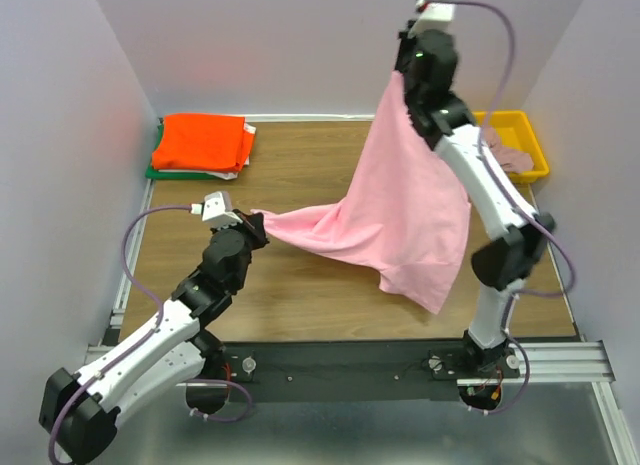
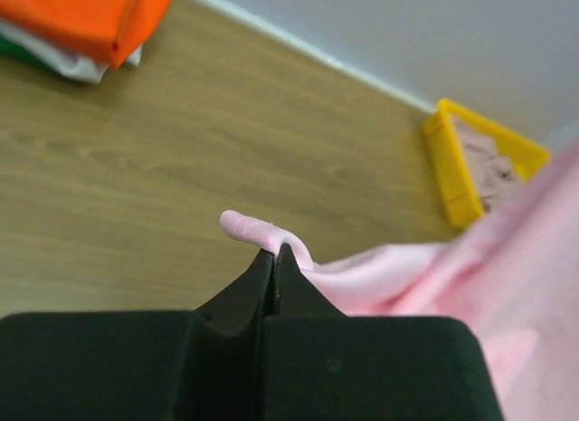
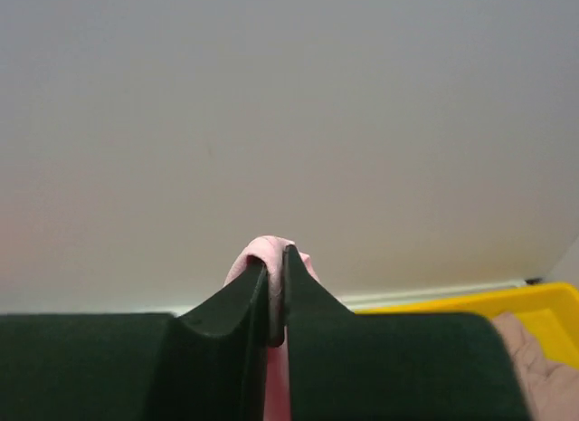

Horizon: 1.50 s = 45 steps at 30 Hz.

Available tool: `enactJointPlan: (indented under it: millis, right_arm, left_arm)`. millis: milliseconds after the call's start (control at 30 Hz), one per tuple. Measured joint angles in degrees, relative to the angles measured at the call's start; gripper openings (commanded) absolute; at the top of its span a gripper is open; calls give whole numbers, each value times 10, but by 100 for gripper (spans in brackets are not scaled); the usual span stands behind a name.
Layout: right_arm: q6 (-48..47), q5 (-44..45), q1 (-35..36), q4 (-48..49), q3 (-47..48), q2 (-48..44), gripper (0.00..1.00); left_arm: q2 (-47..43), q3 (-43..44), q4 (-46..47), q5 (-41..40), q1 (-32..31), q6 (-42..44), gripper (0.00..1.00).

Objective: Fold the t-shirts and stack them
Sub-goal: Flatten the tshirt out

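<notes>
Light pink soft cloth t-shirt [image 1: 400, 210] strung between both arms, long axis low-left to high-right.
Left gripper [image 1: 256, 226] clenched on one corner low over the wooden table [image 1: 300, 295]; right gripper [image 1: 402, 77] clenched on another, raised high. Folded orange t-shirt stack [image 1: 203, 142] far-left, yellow plastic tray [image 1: 528, 125] far-right, open wood between.

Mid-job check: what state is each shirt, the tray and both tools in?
light pink t-shirt: unfolded, lifted, held by both tools
orange t-shirt: folded, top of the far-left stack
green t-shirt: folded, bottom of that stack
mauve t-shirt: crumpled in the tray
yellow tray: holds mauve t-shirt
left tool: shut on light pink t-shirt, low
right tool: shut on light pink t-shirt, raised high
</notes>
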Motion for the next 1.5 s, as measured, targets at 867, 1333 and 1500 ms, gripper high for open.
enactJointPlan:
  millis: [867,1333,1500]
  right_arm:
    - [293,-219,0,-219,-650,-223,63]
    - [383,-300,65,-294,-773,-281,55]
    - [411,-312,82,-304,-800,-300,54]
  left_arm:
    - [133,-63,57,21,89,-28,45]
    - [-9,-67,-13,24,134,-17,50]
    - [-3,-67,-16,35,134,-16,50]
